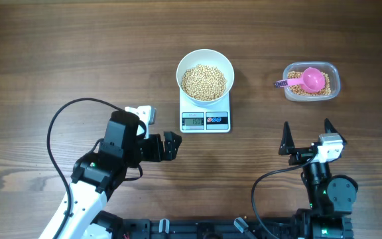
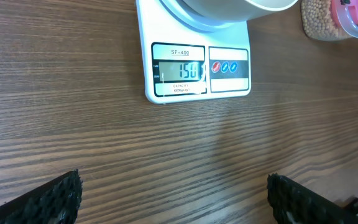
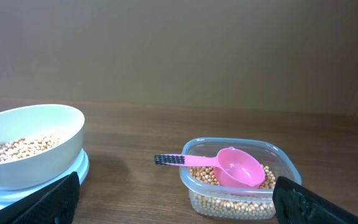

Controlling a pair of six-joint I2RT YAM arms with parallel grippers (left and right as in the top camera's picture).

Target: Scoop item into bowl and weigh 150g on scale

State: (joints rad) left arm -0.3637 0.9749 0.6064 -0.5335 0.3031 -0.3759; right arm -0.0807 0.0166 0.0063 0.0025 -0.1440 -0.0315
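Left pincer (image 2: 176, 202) apart, empty, facing scale (image 1: 205, 121) bearing bowl (image 1: 182, 69) of beans (image 1: 203, 81); right pincer (image 1: 307, 126) apart, facing tub (image 1: 336, 82).

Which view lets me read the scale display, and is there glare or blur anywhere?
Left wrist: scale display sharp and evenly lit, digits mostly legible, right end unclear. Overhead: soft even light, faint shadows, display small but mostly legible. Right wrist: bowl and pink scoop in focus, no glare, display out of view.
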